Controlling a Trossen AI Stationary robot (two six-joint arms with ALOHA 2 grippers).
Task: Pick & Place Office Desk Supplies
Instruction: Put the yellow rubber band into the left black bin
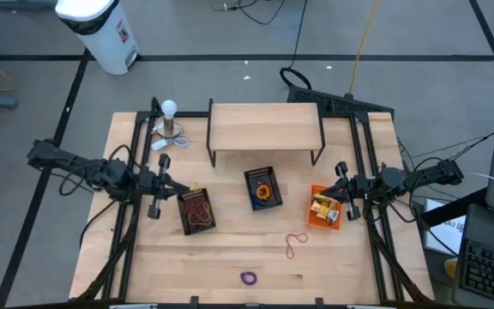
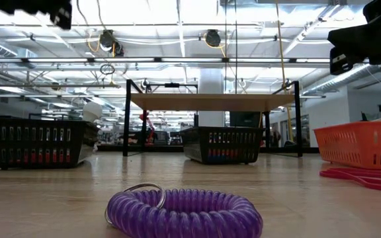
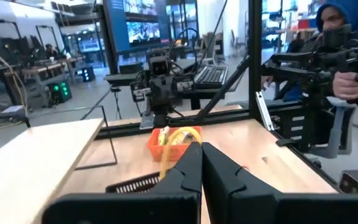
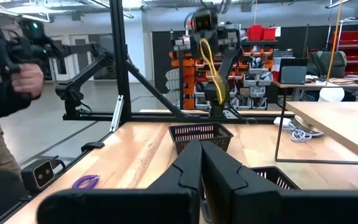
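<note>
A yellow loop [image 3: 178, 138] is pinched in the left gripper [image 1: 171, 185] just beside the left black basket [image 1: 197, 211], so a drop is probably next, while the right gripper [image 1: 338, 191] is kept pressed together.

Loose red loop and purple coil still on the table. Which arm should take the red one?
Right, probably. The red loop lies right of centre, nearer the right gripper by the orange basket. The left gripper sits farther off, across the black basket. The purple coil is roughly midway.
</note>
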